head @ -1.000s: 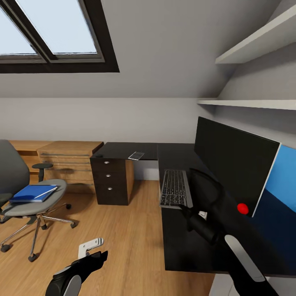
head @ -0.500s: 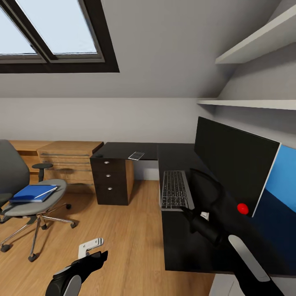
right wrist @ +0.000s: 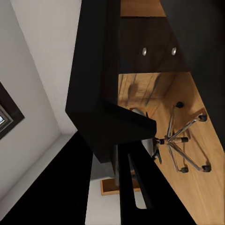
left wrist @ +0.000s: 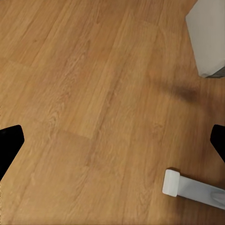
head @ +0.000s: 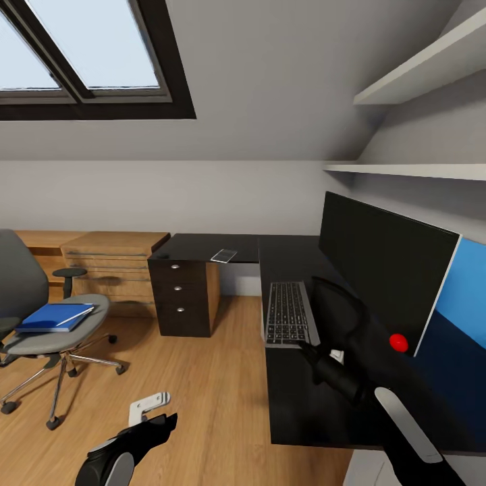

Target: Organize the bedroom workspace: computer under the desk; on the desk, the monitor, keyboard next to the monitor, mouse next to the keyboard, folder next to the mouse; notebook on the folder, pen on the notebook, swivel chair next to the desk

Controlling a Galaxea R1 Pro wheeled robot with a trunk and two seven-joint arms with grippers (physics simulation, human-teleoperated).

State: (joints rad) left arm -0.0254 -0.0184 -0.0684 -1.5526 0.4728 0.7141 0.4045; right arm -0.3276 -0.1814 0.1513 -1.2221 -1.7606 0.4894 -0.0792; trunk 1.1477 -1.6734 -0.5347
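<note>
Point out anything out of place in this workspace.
The folder lies on the chair seat, not on the desk. The keyboard overhangs the desk's left edge. A small pale item lies far off at the desk's back corner.

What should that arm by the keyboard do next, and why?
Probably nudge the keyboard further in toward the monitor. The right gripper sits at its near end, and the keyboard lies along the desk edge, its left side about flush with it.

One monitor (head: 385,270), keyboard (head: 289,313), folder (head: 54,316) (blue), swivel chair (head: 40,324); possibly two shelves (head: 418,71).
</note>
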